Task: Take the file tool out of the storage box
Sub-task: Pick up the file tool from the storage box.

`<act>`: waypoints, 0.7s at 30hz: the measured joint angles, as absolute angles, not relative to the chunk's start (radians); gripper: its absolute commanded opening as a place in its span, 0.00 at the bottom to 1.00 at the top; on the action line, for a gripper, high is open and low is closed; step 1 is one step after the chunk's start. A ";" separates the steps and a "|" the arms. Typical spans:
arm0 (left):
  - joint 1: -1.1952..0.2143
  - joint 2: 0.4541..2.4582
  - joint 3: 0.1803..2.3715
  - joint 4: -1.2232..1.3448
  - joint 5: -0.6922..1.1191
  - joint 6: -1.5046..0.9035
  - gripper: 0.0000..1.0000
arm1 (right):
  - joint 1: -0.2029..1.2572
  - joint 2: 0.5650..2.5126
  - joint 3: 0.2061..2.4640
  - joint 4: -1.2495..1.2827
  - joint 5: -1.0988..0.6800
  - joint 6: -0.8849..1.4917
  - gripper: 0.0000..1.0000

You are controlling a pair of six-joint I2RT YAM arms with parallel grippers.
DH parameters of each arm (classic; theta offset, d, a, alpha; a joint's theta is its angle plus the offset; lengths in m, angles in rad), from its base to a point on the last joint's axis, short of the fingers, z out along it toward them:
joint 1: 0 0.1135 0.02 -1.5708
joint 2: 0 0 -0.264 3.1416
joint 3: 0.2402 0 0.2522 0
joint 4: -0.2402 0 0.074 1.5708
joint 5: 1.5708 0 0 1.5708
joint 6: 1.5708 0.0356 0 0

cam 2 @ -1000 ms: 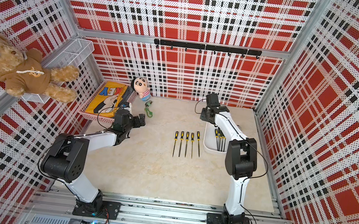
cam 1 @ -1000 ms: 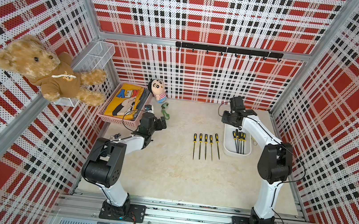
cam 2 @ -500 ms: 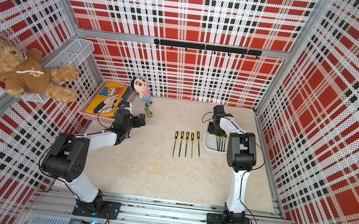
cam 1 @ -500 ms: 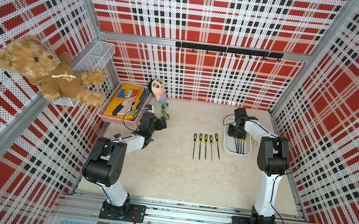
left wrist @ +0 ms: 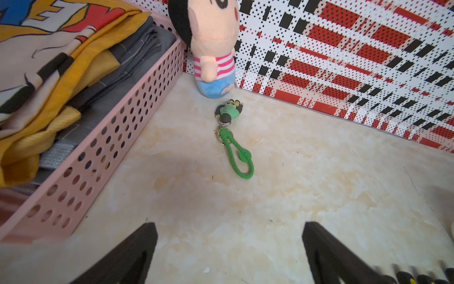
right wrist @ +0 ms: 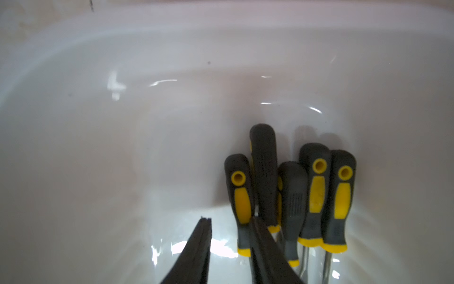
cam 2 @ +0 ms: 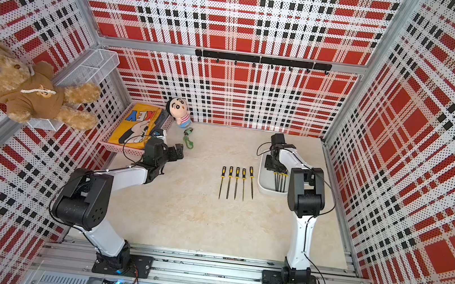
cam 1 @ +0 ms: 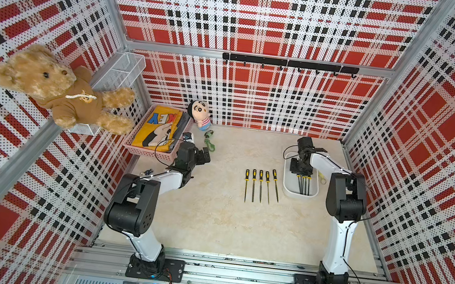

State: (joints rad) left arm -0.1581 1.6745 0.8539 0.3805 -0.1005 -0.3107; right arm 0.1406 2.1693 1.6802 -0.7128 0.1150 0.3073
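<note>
Right of centre, in the storage box [cam 1: 289, 184], the right tool [right wrist: 231, 221] is seen narrowly parted beside the files [right wrist: 317, 191]; the left tool [left wrist: 229, 224] is spread wide.

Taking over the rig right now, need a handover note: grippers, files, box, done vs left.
Left gripper: open, empty, near the pink basket.
Right gripper: jaws slightly apart, down inside the storage box beside five file handles; no grip visible.
Done: five files in a row on the table.
Left: close on a handle, lift it out.
</note>
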 measured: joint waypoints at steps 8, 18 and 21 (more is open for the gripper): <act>-0.158 1.674 0.854 0.381 -0.097 -0.311 0.99 | 0.136 2.182 1.682 -0.708 0.117 0.299 0.34; -0.158 1.674 0.854 0.381 -0.090 -0.311 0.99 | 0.134 2.184 1.675 -0.690 0.104 0.294 0.35; -0.158 1.674 0.854 0.381 -0.088 -0.311 0.99 | 0.134 2.185 1.675 -0.689 0.096 0.286 0.39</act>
